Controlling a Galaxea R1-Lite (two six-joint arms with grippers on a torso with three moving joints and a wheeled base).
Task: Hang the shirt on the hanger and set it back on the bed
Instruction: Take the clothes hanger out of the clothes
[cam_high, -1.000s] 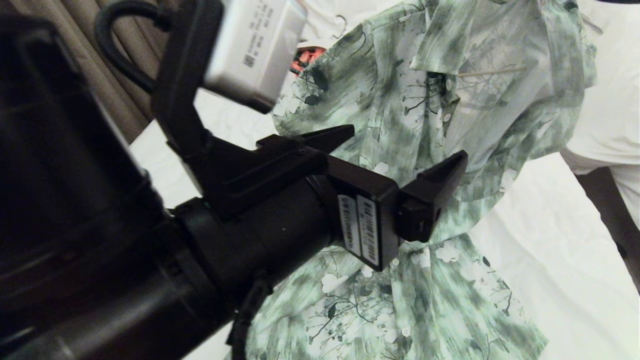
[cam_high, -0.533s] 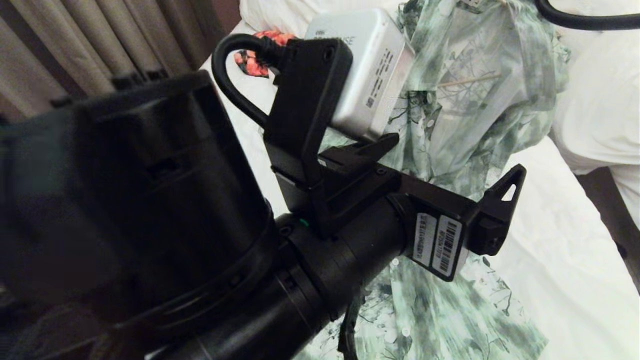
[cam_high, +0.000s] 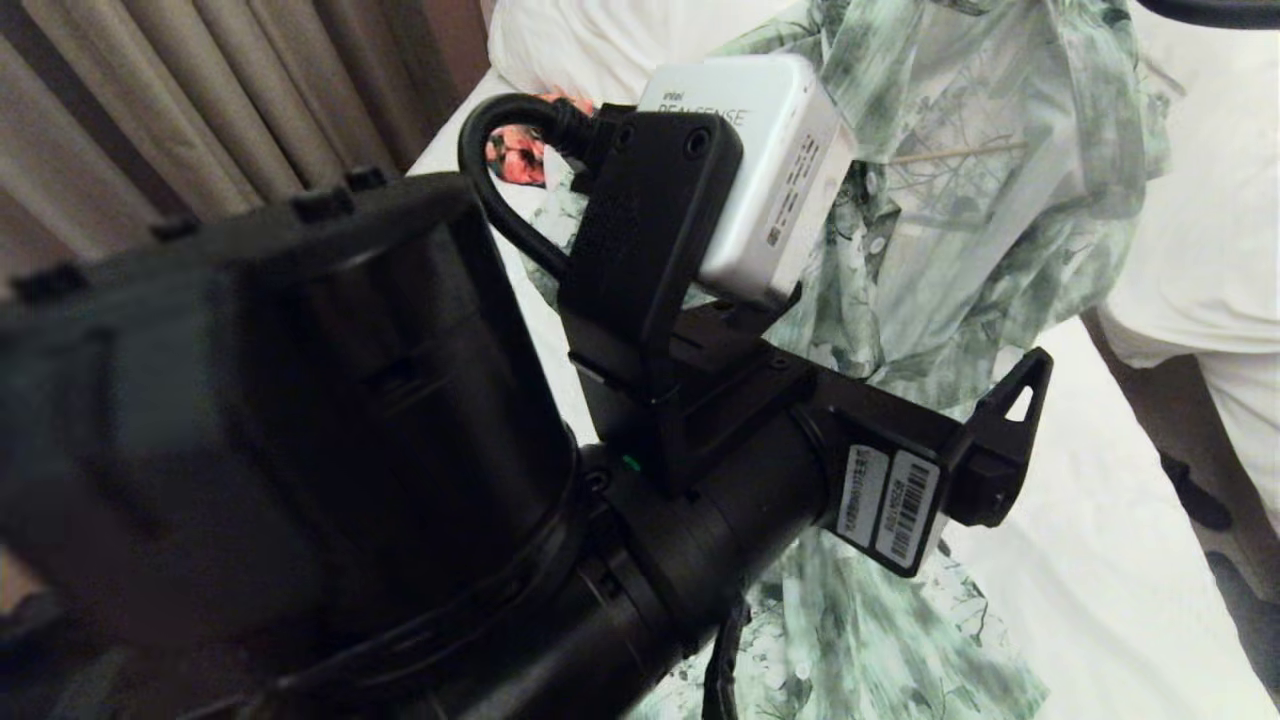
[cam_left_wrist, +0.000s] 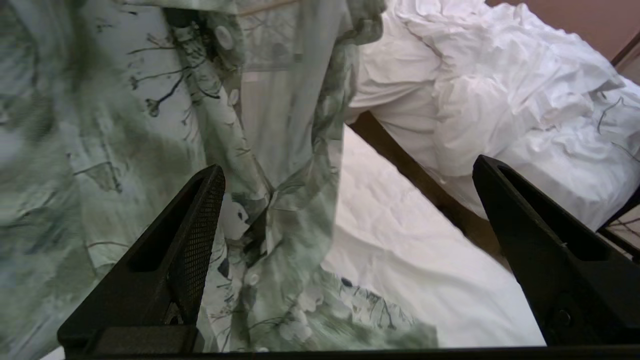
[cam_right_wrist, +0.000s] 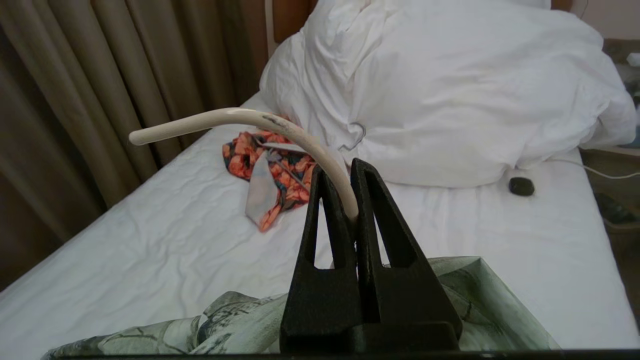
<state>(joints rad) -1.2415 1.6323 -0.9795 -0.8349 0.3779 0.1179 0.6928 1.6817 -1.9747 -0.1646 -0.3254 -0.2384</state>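
From my head, my left arm fills most of the view, black and bulky, with its silver wrist camera (cam_high: 765, 175) reading "intel REALSENSE" on the top edge. Two white barcode stickers (cam_high: 890, 505) sit on the wrist body; their small print is unreadable. My left gripper (cam_high: 905, 350) is spread wide and empty, with only one black finger (cam_high: 1010, 400) showing clearly against the sheet. Behind it hangs the shirt (cam_high: 960, 200), mottled green and white, its lower part trailing onto the bed (cam_high: 1080, 560). A thin cream bar of the hanger (cam_high: 960, 152) shows through the fabric near the collar. A scrap of the orange-red garment (cam_high: 520, 155) peeks beside the cable, with curtains (cam_high: 200, 110) on the left.

At my left wrist, the two fingers stand far apart with nothing between them. The shirt's buttoned front hangs just beyond one finger, over the white sheet; another heaped white bed (cam_left_wrist: 525, 115) lies across a gap.

At my right wrist, my right gripper (cam_right_wrist: 350, 200) is clenched on the hanger's cream hook, which curves up and away. Shirt fabric bunches below the fingers. On the sheet beyond lie the orange-red garment, a metal hook (cam_right_wrist: 352, 137), a small black object (cam_right_wrist: 521, 186), and the bunched duvet (cam_right_wrist: 450, 90).
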